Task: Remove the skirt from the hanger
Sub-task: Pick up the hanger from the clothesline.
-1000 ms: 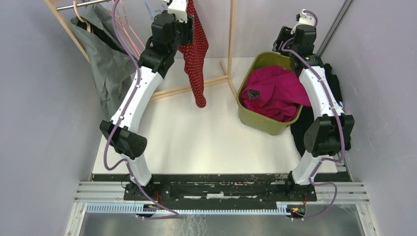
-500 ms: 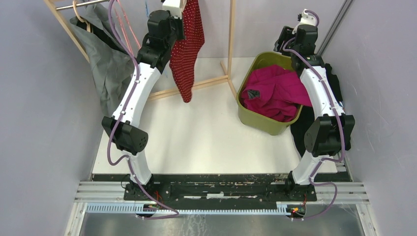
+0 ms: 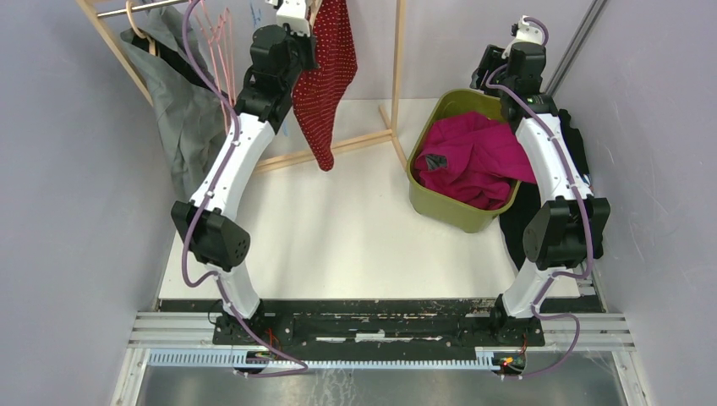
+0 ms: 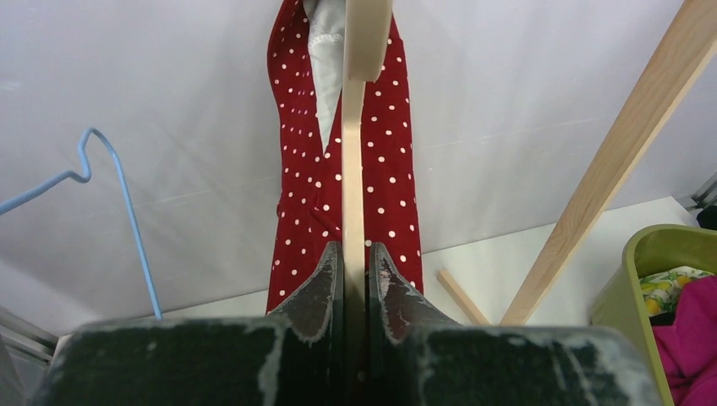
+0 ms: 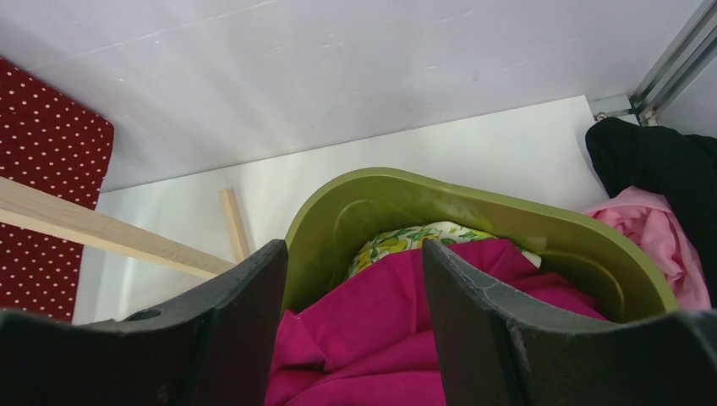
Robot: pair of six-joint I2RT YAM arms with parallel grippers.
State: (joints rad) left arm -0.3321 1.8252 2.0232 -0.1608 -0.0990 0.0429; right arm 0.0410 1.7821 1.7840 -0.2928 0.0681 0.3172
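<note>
**Left gripper has shut on the hanger**

Since a second ago the left gripper (image 4: 354, 247) has closed, and the red skirt (image 3: 325, 85) has swung a little toward the left arm.

The skirt, red with white dots, hangs on the pale wooden hanger (image 4: 353, 152). It is just past the left gripper's tips and falls down on both sides of them. That gripper is clenched on the thin edge of the hanger, not on the cloth. A blue wire hanger (image 4: 127, 220) is off to its left, and a post of the wooden rack (image 4: 609, 161) is off to its right.

The right gripper (image 5: 353, 249) is well apart from the skirt. It hangs over the green bin (image 5: 473, 211) with its jaws spread, holding nothing. Pink cloth (image 3: 473, 161) fills the bin, which sits on the bench (image 3: 355, 237).

What could go wrong: a pull here may just drag hanger and skirt along together, because nothing holds the cloth. The thin wood could also slip out of the grip. A swinging skirt might catch on the post.

I can see no words or labels to read.
</note>
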